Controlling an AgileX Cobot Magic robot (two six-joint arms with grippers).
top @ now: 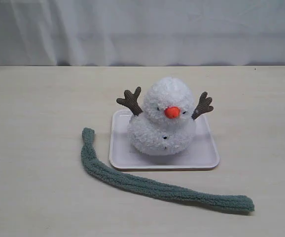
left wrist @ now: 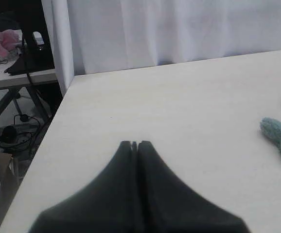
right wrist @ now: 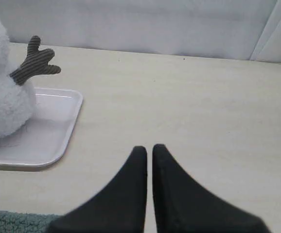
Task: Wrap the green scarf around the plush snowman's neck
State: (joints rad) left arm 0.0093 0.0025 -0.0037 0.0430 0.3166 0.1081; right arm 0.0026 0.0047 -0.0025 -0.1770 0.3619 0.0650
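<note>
Your left gripper (left wrist: 134, 143) was clenched, fingertips pressed together, nothing in it, hovering over bare table (left wrist: 179, 107). Your right gripper (right wrist: 149, 148) was all but closed too, with only a thin slit between the tips, and it was also empty. Neither was touching the task's things.

The green scarf (top: 152, 188) lay flat on the table at the front, unheld. It curved along the tray's left and front sides, one end up by the left edge and the other out past the front right corner. It looked light, limp and fuzzy: it would sag and trail when lifted, and the pile should grip the pads well. My judgement was to pinch each end just in from the tip, one gripper per end, so the middle hung free.

Behind it, the plush snowman (top: 162, 123) sat upright on the white square tray (top: 201, 163), nose forward. It was soft, light and easy to tip or push. The neck (top: 147, 121) was a shallow crease under the head, with the brown twig arms (top: 131, 101) just beside it and likely to snag.

A white curtain (top: 142, 29) hung at the back.
</note>
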